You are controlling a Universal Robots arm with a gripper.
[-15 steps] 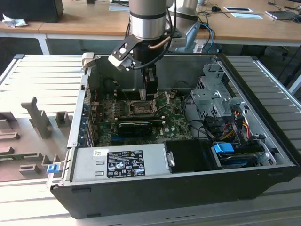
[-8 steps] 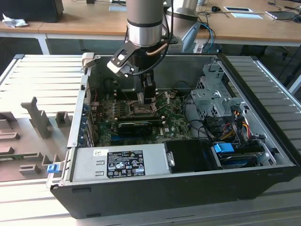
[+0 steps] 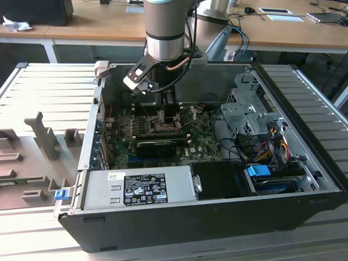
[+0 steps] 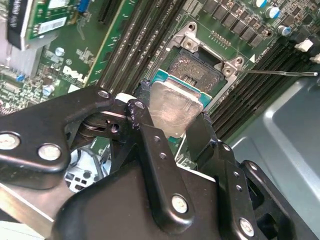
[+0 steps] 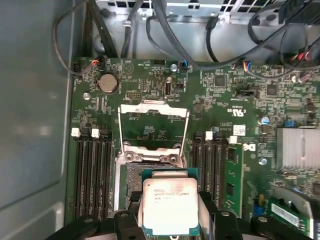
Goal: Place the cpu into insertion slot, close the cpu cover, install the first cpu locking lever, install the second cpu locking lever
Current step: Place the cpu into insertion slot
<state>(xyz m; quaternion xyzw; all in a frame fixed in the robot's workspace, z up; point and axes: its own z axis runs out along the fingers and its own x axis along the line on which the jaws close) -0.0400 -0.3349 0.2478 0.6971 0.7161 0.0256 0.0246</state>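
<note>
Even, soft room light, dim shade within the computer case (image 3: pixel 217 220), pale glare on the cpu (image 4: pixel 172 112) top

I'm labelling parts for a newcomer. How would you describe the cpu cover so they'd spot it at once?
Inside the open computer case, find the green motherboard. Beside the insertion slot at its middle, the cpu cover is swung open: the only thin silver frame with a large square cut-out.

I'm looking into what is reading as a robotics lab or electronics workshop: an open PC case (image 3: pixel 206 217) is lying on a ribbed metal bench (image 3: pixel 49 87), grey jigs (image 3: pixel 46 136) are sitting beside it, an arm (image 3: pixel 166 27) is hanging over the case, and wooden desks (image 3: pixel 98 24) behind are carrying papers (image 3: pixel 285 17).
</note>
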